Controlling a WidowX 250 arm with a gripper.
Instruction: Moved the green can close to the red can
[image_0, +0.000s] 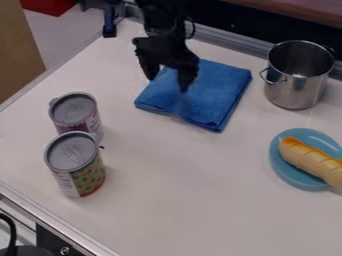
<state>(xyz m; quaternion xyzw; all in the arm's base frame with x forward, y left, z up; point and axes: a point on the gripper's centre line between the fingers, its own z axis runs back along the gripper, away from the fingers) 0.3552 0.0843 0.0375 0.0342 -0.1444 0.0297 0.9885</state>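
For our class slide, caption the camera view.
Black two-finger gripper over folded blue cloth, two labelled metal cans, shiny metal pot, golden bread on blue plate.

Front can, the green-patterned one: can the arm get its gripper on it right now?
Probably yes. The gripper hangs open over the blue cloth, and the front can is free on its right; only the rear can crowds its far side.

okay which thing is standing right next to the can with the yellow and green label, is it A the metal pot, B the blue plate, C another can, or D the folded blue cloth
C: a can with a purplish label stands right by the yellow-and-green one, well away from the pot.
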